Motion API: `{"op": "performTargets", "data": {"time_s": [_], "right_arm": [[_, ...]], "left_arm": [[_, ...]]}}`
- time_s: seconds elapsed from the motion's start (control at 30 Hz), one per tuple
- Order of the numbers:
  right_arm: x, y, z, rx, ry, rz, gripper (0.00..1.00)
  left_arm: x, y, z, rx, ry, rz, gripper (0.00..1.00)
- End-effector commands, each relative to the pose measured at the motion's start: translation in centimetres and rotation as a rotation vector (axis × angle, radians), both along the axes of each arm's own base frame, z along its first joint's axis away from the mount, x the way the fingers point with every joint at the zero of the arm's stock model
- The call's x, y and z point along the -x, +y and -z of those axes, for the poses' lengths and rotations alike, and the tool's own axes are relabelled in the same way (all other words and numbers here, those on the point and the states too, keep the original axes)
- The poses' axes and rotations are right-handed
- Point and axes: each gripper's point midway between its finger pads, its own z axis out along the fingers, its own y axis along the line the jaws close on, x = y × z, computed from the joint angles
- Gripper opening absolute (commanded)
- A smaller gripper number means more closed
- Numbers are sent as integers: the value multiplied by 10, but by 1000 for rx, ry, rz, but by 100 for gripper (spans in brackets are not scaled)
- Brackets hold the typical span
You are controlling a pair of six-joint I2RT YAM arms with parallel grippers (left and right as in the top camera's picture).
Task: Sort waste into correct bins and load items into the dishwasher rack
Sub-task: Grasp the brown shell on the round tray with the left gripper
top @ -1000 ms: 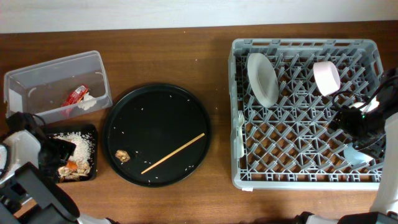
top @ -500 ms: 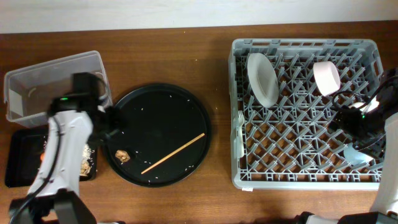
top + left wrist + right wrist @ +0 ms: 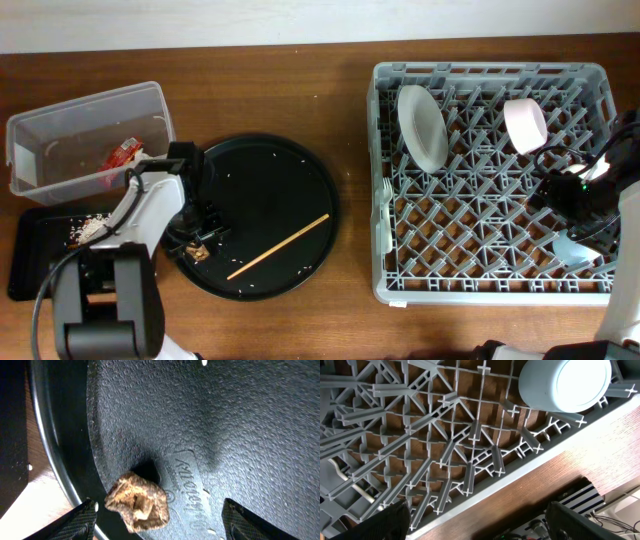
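Wooden counter (image 3: 300, 80), seen from overhead.
- Grey dishwasher rack (image 3: 480, 68) at the right. A white plate (image 3: 421, 125) stands on edge in the back left. A pink cup (image 3: 525, 125) lies tipped at the back right. A white fork (image 3: 387, 215) lies along the left wall.
- Round black tray (image 3: 270, 190) at centre-left, flecked with crumbs.
- Clear bin (image 3: 60, 125) at the far left holds a red wrapper (image 3: 122, 152).
- Black rectangular tray (image 3: 30, 250) sits in front of the bin.
- Chopstick (image 3: 278, 246) lies diagonally on the round tray.
- Brown food scrap (image 3: 136, 502) sits near the round tray's left rim.
- Left gripper (image 3: 160, 522): jaws spread wide, one either side of the scrap, gripping nothing.
- Right gripper (image 3: 482, 520): over the rack's right side, jaws wide apart, empty.
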Motion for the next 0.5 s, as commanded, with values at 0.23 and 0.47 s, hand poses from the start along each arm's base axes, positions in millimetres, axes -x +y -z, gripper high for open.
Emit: {"op": "performTargets", "data": {"time_s": [0.23,0.47], "right_arm": [[-2,0,-4,1,-14,0,89],[-2,0,-4,1,-15,1,89]], "left_arm": [[9,5,32,-34,104,7,56],[9,6,32,-33,104,17,21]]}}
